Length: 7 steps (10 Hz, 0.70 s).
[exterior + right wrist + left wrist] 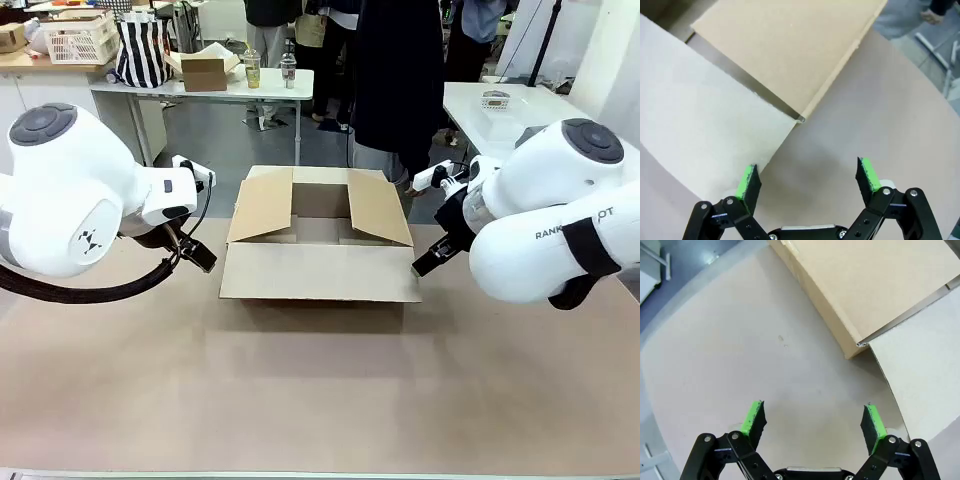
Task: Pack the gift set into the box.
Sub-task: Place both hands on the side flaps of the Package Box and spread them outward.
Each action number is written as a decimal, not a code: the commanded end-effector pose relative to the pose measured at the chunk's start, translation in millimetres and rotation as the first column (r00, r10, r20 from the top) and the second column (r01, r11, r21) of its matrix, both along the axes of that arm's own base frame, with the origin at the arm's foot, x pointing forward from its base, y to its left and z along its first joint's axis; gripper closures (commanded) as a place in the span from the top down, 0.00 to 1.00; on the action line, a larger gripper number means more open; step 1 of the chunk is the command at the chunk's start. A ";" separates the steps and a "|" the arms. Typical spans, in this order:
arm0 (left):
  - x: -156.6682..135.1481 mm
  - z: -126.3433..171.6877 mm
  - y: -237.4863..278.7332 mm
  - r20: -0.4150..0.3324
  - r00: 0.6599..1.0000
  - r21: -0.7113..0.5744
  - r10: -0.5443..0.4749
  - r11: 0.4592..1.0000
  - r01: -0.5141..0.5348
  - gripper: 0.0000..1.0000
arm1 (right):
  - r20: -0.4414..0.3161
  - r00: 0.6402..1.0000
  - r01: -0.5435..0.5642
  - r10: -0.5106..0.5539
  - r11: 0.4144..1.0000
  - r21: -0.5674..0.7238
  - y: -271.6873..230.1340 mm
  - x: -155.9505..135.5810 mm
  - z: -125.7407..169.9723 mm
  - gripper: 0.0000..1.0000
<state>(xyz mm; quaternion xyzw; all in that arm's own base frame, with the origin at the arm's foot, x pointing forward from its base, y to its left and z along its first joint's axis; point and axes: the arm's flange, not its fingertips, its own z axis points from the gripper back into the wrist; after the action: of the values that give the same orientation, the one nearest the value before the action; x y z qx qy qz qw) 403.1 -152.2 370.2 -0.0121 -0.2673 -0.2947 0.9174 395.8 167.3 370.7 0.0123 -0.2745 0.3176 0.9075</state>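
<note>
The left gripper (812, 422) and right gripper (807, 182) gape wide and empty. The open-flapped box (320, 285) sits between them, with a person (400, 80) beyond.

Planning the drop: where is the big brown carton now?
Front view: the large brown corrugated cardboard carton sits open at the middle of the tan table, between the left gripper and the right gripper.

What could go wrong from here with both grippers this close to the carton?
1. The left gripper and right gripper hang open and empty at the near corners of the box; a sideways move could shove it.
2. The side flaps stand tilted at the opening and may snag anything lowered in.
</note>
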 end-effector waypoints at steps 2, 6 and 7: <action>0.0 0.1 0.0 0.000 1.000 0.000 0.000 1.000 0.000 1.00 | 0.000 1.000 0.000 0.000 1.000 0.000 0.0 0.0 0.1 1.00; 0.0 0.1 0.0 0.000 1.000 0.000 0.000 1.000 0.000 1.00 | 0.000 1.000 0.000 0.000 1.000 0.000 0.0 0.0 0.1 1.00; 0.0 0.1 0.0 0.000 1.000 0.000 0.000 1.000 0.000 1.00 | 0.000 1.000 0.000 0.000 1.000 0.000 0.0 0.0 0.1 1.00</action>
<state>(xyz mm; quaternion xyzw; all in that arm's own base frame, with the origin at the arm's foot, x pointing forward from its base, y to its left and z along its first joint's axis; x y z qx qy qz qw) 402.9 -152.6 370.2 -0.0121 -0.2673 -0.2950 0.9172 395.8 167.4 370.7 0.0121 -0.2745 0.3178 0.9075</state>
